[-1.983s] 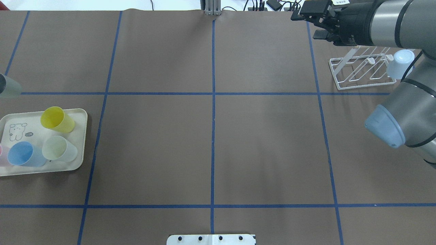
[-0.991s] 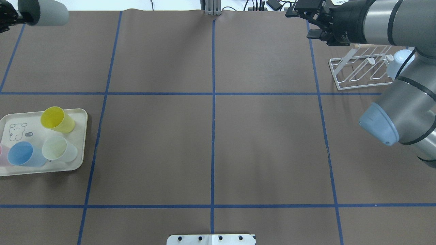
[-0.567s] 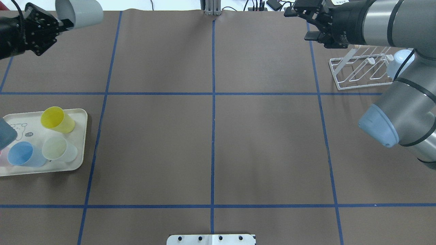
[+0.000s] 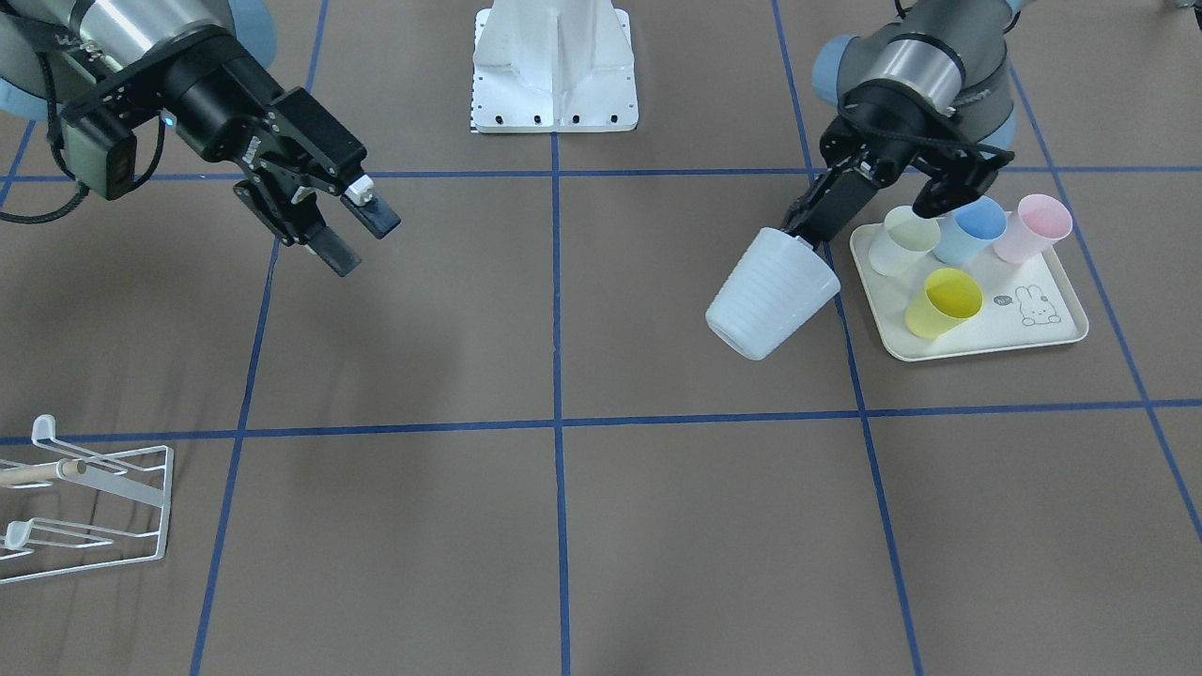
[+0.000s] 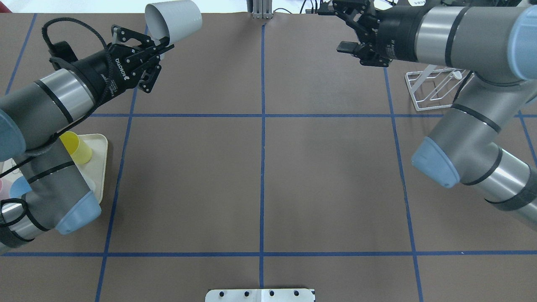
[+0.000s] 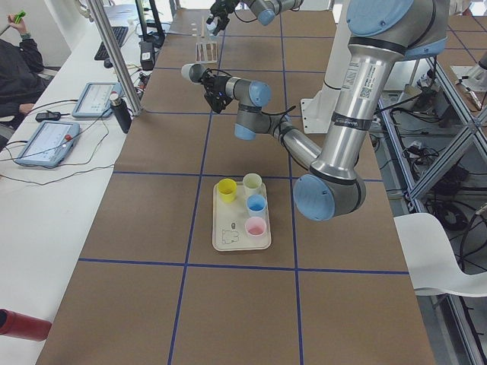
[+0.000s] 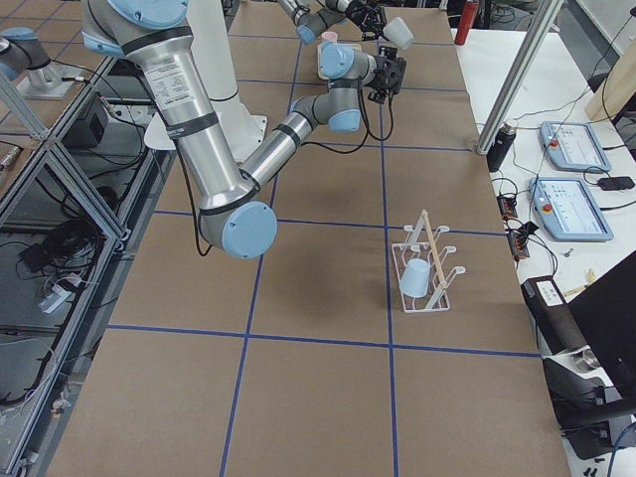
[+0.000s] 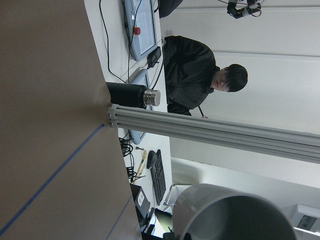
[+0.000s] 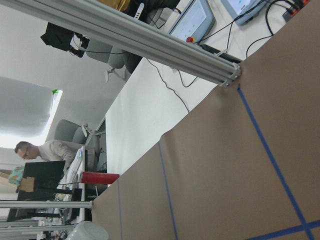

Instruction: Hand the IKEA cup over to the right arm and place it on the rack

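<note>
1. Table point(image 5: 260, 176): brown cover with a blue tape grid. Its whole middle lies bare between the two arms.
2. Right arm point(image 5: 461, 37): it reaches over the far right squares and covers part of the rack in the overhead view. The right gripper point(image 4: 360, 239) hangs in the air, fingers apart, holding nothing.
3. Left arm point(image 5: 50, 96): from overhead it hides most of the tray. The left gripper point(image 5: 161, 44) is clamped on the white cup's rim.
4. Tray point(image 4: 977, 343): it sits on the table's left side and carries yellow, pale green, blue and pink cups.
5. Rack point(image 7: 422, 268): the front-facing view cuts it off at the edge. The right-end view shows it whole, with a light-blue cup point(image 7: 415, 276) on it, well apart from both grippers.
6. White cup point(image 4: 770, 296): held tilted in the air, left of the centre line. The left wrist view shows only part of its rim.
</note>
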Robot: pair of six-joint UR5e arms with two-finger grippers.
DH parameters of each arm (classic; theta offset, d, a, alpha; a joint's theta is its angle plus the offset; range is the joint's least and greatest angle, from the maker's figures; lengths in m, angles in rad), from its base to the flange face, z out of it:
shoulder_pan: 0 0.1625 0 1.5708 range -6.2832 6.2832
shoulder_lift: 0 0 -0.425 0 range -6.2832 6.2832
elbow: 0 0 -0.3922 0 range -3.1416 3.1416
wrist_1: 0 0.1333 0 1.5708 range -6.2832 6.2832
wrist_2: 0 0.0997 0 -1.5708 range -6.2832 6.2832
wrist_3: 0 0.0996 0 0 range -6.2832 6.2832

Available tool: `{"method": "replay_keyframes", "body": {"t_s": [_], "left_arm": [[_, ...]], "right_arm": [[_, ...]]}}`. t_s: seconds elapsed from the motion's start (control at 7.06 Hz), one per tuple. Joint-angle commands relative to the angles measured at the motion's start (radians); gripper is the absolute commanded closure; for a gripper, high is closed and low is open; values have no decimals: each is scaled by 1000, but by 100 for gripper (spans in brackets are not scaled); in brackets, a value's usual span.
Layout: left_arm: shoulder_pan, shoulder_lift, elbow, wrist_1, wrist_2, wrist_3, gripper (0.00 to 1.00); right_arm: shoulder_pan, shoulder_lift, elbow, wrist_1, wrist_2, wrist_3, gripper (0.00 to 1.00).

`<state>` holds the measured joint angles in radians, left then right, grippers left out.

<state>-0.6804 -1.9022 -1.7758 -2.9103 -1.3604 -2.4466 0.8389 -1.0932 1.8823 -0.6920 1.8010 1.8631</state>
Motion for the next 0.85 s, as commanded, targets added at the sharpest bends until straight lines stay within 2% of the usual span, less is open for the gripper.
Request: {"method": "replay_keyframes", "body": {"t_s": [0.0, 0.14, 0.28, 0.57, 0.71], "left_arm": [[19, -23, 76, -184, 70, -95, 100], [19, -27, 126, -322, 96, -147, 100], [19, -34, 187, -430, 98, -157, 100], [31, -83, 223, -446, 98, -158, 100], [53, -90, 225, -442, 101, -155, 100]], "right_arm": [[-80, 103, -41, 17, -79, 56, 0], [-160, 133, -51, 34, -204, 56, 0], [-191, 157, -61, 35, -239, 57, 0], [-211, 176, -150, 173, -267, 59, 0], [-211, 180, -161, 193, -273, 59, 0]]}}
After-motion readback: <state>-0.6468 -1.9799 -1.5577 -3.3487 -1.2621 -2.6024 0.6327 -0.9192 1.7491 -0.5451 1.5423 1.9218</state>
